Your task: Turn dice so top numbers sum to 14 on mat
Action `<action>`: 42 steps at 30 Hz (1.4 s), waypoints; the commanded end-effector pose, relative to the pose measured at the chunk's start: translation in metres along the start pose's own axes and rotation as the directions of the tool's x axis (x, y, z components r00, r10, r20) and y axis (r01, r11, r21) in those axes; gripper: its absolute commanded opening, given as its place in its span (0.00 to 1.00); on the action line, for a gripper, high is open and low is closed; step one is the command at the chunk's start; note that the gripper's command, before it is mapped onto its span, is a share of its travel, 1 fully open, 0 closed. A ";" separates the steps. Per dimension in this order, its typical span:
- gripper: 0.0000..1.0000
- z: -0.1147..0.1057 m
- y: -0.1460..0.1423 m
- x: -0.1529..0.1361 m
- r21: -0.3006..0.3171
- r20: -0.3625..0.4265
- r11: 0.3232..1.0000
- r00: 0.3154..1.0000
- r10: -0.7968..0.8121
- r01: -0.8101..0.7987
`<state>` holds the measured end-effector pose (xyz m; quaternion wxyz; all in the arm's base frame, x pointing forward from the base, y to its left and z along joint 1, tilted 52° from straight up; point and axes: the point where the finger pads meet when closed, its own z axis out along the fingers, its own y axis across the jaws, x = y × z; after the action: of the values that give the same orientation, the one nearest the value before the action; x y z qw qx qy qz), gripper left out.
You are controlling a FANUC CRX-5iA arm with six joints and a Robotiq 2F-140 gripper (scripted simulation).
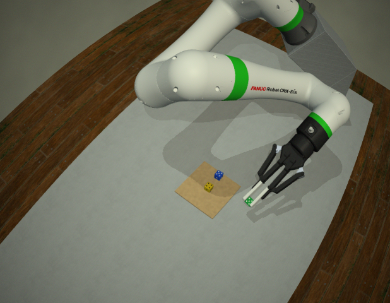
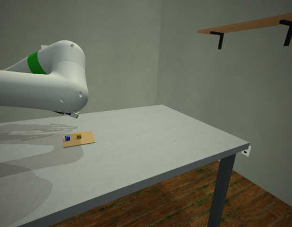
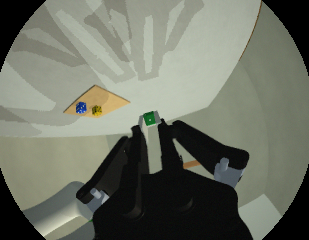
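My gripper [image 1: 253, 198] is shut on the green die [image 1: 248, 201] and holds it in the air, tilted, to the right of the tan mat [image 1: 205, 191]. The green die also shows at the fingertips in the wrist view [image 3: 149, 119] and a pale fingertip shows under the arm in the exterior view [image 2: 77, 115]. The blue die [image 1: 218, 174] and the yellow die [image 1: 208, 187] lie flat on the mat. They also show on the mat [image 2: 78, 139] in the exterior view as the blue die [image 2: 67, 137] and the yellow die [image 2: 78, 135].
The arm's big elbow [image 1: 195, 78] hangs over the table behind the mat. The grey base block [image 1: 322, 59] stands at the back right. A wall shelf [image 2: 248, 25] hangs far right. The table's edge [image 2: 165, 168] runs along the front.
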<state>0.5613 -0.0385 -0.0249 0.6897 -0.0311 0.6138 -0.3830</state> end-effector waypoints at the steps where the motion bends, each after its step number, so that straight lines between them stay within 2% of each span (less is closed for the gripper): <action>1: 0.09 0.005 0.000 0.008 -0.003 0.001 1.000 1.000 0.000 0.000; 16: 0.09 0.026 0.000 0.047 -0.003 0.001 1.000 1.000 0.000 0.000; 42: 0.09 0.027 0.000 0.049 -0.003 0.001 1.000 1.000 0.000 0.000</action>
<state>0.5824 -0.0773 -0.0585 0.6900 -0.0324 0.6137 -0.3823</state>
